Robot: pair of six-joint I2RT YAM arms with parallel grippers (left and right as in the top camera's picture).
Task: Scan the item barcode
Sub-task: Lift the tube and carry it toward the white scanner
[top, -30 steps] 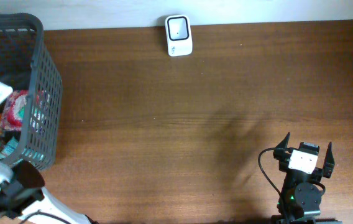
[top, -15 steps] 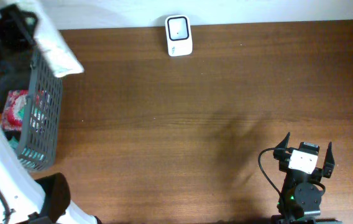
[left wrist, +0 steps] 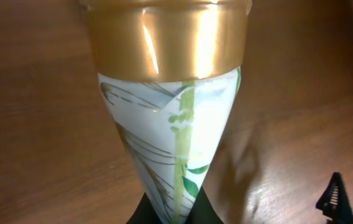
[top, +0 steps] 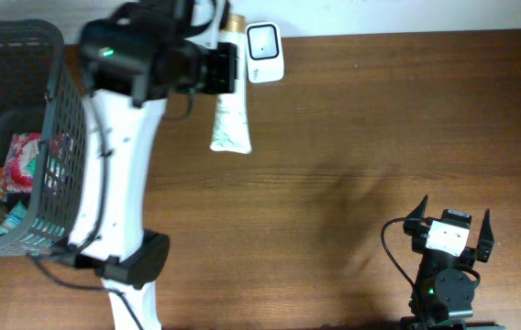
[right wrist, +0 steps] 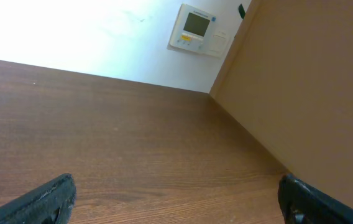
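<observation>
Wooden table [top: 352, 137] with the left arm [top: 118, 165] reaching across it from the near left edge to the far side, probably to bring the item to the reader. The grey basket [top: 59, 119] stands at the left edge and holds other packaged goods, apparently the stock awaiting scanning. The left gripper [top: 224, 69] is pinched on the tube [top: 230, 124], a white tube with a gold cap [top: 233, 20]. The tube is held above the table just left of the white scanner [top: 264, 52], with its cap toward the far edge. It lies beside the scanner, not over the scanner's window, so the barcode is judged not yet presented. The right gripper [top: 451, 218] rests at the near right, spread wide and empty, well apart from the work.

The overhead view alone gives the relation of tube, scanner and basket. The left wrist view shows what it cannot: the tube [left wrist: 176, 143] close up, with its green leaf print, the gold cap [left wrist: 170, 37] and the dark jaws closed on the tube at the bottom edge. No barcode is visible on this face. The right wrist view shows only bare table, its own fingers [right wrist: 46, 199] far apart, and a wall panel [right wrist: 195, 28].
</observation>
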